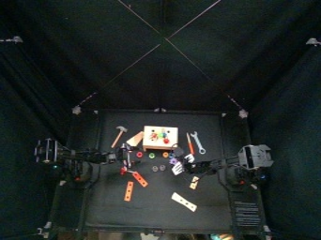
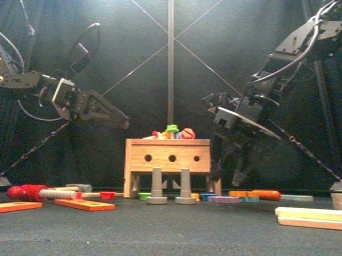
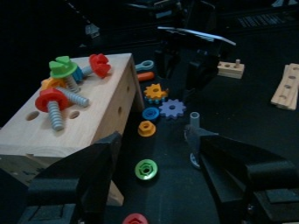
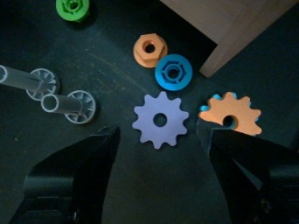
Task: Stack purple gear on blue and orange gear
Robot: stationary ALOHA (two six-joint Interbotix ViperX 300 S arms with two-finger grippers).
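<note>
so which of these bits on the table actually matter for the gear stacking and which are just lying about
For the job:
purple gear, flat on the table
orange gear, with a blue gear only just showing beneath it
right gripper, open above the purple gear

Just lying about:
wooden block holding bolts
orange nut
blue nut
green nut
grey pegs
left gripper, open

The purple gear [image 4: 160, 120] is a pale lilac-purple all over. The orange gear [image 4: 229, 110] is bright orange, with a sliver of the blue gear [image 4: 235, 125] showing under its edge. A hex nut [image 4: 147, 49] is orange, a second nut [image 4: 176, 70] blue, a third [image 4: 73, 7] green. The bolts [image 4: 56, 93] are grey with coloured heads. The wooden block [image 3: 65, 114] is pale tan, unpainted. The table [image 4: 70, 52] is black.
</note>
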